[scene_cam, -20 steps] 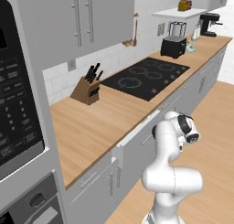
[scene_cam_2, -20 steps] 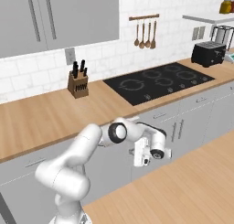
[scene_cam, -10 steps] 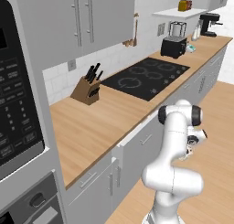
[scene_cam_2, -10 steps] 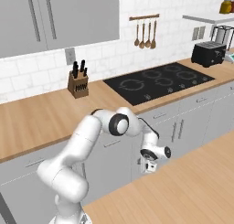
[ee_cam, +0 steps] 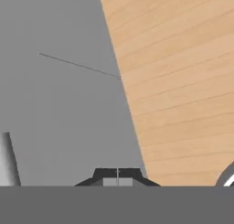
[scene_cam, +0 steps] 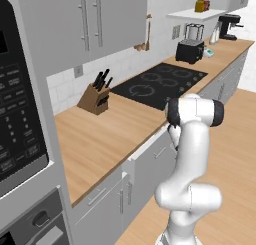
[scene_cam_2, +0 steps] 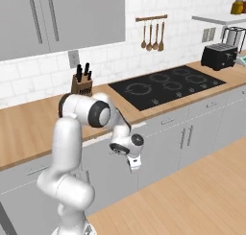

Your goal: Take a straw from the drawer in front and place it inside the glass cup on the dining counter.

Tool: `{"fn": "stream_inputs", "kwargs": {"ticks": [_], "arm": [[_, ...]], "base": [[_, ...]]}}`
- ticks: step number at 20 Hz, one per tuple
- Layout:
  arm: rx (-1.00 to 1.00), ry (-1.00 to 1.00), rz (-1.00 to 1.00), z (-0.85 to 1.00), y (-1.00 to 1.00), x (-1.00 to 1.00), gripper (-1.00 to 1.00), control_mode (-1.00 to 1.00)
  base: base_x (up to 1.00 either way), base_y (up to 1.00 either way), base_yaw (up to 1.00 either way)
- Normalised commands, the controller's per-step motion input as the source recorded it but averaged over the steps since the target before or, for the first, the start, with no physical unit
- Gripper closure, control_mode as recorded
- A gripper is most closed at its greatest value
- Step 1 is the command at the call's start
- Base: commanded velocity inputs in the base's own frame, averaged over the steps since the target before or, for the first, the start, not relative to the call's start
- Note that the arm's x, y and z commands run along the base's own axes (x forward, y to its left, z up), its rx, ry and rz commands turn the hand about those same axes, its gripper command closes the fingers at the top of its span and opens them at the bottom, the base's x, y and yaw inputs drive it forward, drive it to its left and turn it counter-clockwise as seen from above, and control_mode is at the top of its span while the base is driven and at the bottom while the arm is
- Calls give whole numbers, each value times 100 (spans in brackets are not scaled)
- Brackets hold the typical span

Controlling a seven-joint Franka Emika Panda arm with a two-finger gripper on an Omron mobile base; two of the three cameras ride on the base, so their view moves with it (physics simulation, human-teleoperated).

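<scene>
The long light-wood counter (scene_cam: 107,139) has a smooth matt top with fine grain. Set into it near its far edge, the flat black cooktop (scene_cam_2: 168,85) looks like glossy glass. The pale grey flat cabinet fronts (scene_cam_2: 202,133) are matt, with slim brushed-metal bar handles (scene_cam_2: 190,135). The glossy white plastic robot arm (scene_cam: 192,154) has dark joints.

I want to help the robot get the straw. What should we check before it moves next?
1. Tool open, ready to grab: not ok, its jaws are shut.
2. Straw in the tool: not ok, nothing sits between the fingertips.
3. Drawer pulled out: ok, but only a little way.
4. Straw lying in the drawer: cannot tell, the inside is hidden.
5. Tool aimed into the drawer: not ok, it hangs below it, facing the cabinet front and floor.
</scene>
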Motion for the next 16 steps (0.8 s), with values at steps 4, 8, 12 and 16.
{"fn": "stream_inputs", "kwargs": {"ticks": [4,8,12,16], "arm": [[-12,13,47,100,1,0,100,-100],[2,7,41,100,-37,0,100,-100],[11,0,41,100,-48,0,100,-100],[5,3,29,100,-26,0,100,-100]], "base": [[0,0,0],[0,0,0],[0,0,0],[0,0,0]]}}
